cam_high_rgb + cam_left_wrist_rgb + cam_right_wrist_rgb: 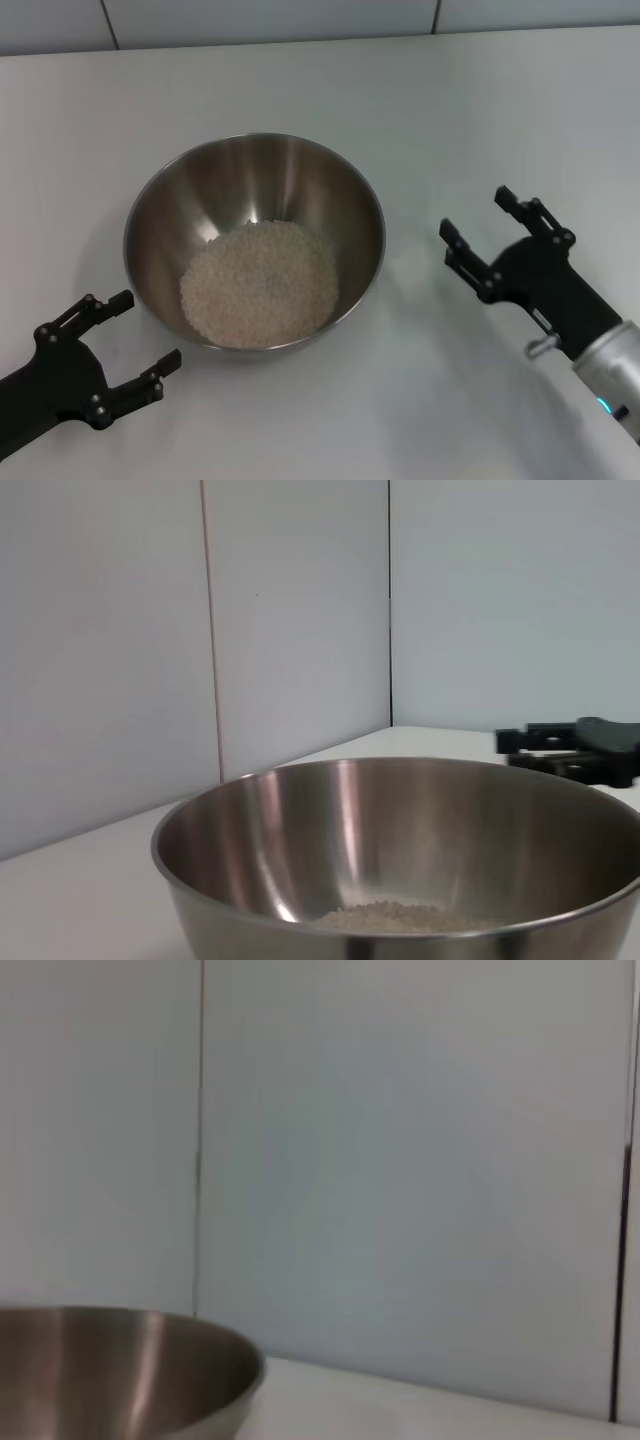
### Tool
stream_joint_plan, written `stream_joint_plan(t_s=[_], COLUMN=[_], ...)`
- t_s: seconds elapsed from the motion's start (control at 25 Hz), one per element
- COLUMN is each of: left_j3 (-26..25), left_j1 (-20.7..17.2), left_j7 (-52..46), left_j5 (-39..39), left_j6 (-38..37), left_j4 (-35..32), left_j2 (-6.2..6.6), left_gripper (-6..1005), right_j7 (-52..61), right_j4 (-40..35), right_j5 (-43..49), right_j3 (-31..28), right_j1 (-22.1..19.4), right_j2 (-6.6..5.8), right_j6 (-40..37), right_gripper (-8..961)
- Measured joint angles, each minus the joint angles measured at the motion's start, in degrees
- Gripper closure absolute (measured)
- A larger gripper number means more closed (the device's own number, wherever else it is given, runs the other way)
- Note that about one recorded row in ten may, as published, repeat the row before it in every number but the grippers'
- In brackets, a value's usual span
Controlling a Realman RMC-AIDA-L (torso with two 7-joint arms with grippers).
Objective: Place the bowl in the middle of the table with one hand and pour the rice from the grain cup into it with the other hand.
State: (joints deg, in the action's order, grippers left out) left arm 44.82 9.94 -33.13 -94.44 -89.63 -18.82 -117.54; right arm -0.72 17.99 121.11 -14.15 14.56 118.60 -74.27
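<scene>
Plain flat white matte table: carries everything listed; a pale panelled wall with thin vertical seams rises along its far edge, beyond the bowl.

Large round brushed stainless-steel bowl: stands upright near the middle of the table, its shiny inside facing up. Both wrist views show its rim from low at the side.

Right black forked gripper on a silver cylindrical wrist: sits to the right of the bowl, near it but apart, fingers spread wide and pointing toward the far edge of the table. It grasps nothing. In the left wrist view it shows as a dark shape just past the bowl's far rim.

Left black forked gripper: sits at the near-left of the bowl, its two fingers parted and aimed at the bowl's wall, close to the rim without touching. It is released and grips nothing.

Off-white rice: a pale beige heap of small grains lying on the bottom of the bowl, spreading up the near side; bare steel shows around it toward the far wall.
</scene>
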Motion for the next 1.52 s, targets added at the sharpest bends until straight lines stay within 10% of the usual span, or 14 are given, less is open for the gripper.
stream_joint_plan(t_s=[0.16,0.4,1.52], left_j3=[0.0,0.0,0.0], left_j1=[-0.1,-0.2,-0.6], left_j7=[0.0,-0.1,-0.1], left_j5=[0.0,0.0,0.1], left_j6=[-0.1,-0.1,-0.2], left_j4=[-0.1,-0.2,-0.4], left_j2=[0.09,0.05,-0.18], left_gripper=[137,137,137], right_j7=[4.3,16.0,16.7], right_j4=[-4.6,-16.7,-17.2], right_j5=[8.9,27.5,27.2], right_j3=[0.0,0.1,-1.1], right_j1=[-1.3,0.9,2.0], right_j2=[-0.2,0.23,0.49], right_j6=[-5.1,-14.0,-14.3], right_gripper=[202,199,199])
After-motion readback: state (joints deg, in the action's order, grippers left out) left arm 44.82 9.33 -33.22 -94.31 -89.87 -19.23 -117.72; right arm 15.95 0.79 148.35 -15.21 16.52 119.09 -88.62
